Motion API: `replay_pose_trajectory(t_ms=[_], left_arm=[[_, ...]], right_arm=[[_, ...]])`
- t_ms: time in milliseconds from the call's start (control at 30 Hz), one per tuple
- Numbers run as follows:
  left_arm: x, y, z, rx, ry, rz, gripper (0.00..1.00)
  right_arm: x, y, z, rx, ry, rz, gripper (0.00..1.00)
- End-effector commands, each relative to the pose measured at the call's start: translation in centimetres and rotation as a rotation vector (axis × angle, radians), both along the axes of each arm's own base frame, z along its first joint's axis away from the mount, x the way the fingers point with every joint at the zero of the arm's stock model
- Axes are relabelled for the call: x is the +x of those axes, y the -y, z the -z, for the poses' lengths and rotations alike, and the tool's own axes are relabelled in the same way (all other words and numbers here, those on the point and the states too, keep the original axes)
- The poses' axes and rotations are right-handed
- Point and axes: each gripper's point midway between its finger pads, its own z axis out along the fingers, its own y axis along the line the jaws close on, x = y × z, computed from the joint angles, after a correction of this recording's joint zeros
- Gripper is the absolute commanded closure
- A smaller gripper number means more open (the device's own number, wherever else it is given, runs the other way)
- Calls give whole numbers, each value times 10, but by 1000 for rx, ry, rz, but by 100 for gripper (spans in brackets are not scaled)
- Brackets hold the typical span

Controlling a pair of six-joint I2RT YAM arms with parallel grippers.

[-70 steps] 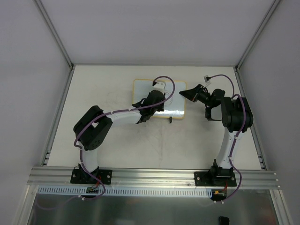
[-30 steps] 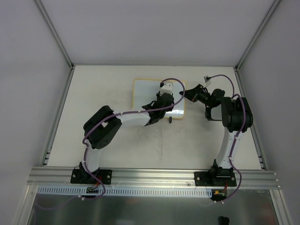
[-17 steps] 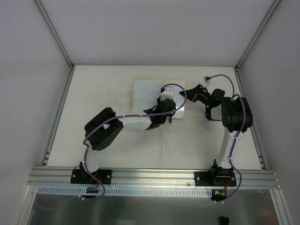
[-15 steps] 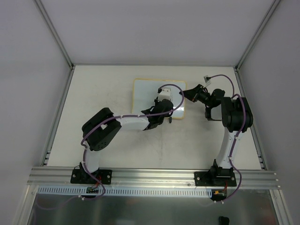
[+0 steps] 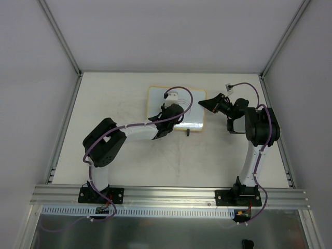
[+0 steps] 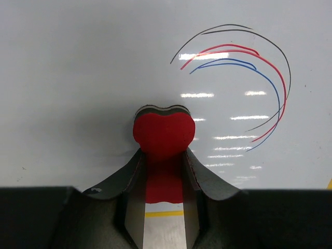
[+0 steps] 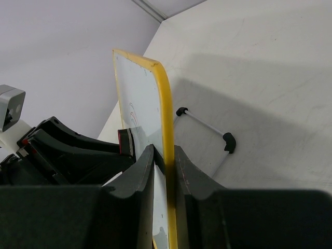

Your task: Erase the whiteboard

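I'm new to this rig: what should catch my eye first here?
A red eraser, pinched in the left gripper, rests against the whiteboard, with black, red and blue arcs just to its right in the left wrist view. The right gripper clamps the board's yellow edge.

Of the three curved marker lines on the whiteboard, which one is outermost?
The black curved marker line: it arcs outside the red curved line, while the blue curved line runs innermost.

White arm links (image 5: 140,130), black joints (image 5: 262,127), looping purple cables (image 5: 180,87), dark grey claw fingers (image 6: 116,184)
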Motion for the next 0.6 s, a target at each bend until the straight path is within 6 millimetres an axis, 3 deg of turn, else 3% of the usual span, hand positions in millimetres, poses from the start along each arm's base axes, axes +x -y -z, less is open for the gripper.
replay_pose_trajectory(t_ms=[0, 200, 433, 567], left_arm=[[-16, -26, 86, 210, -195, 5, 100], [-20, 9, 83, 186, -193, 76, 100], [-20, 69, 74, 187, -152, 157, 100], [-19, 72, 78, 192, -161, 146, 100]], right_arm=[[-3, -2, -16, -18, 151, -8, 100], [-3, -2, -15, -18, 149, -8, 100], [-2, -3, -15, -16, 148, -13, 100], [-3, -3, -16, -16, 150, -13, 100]])
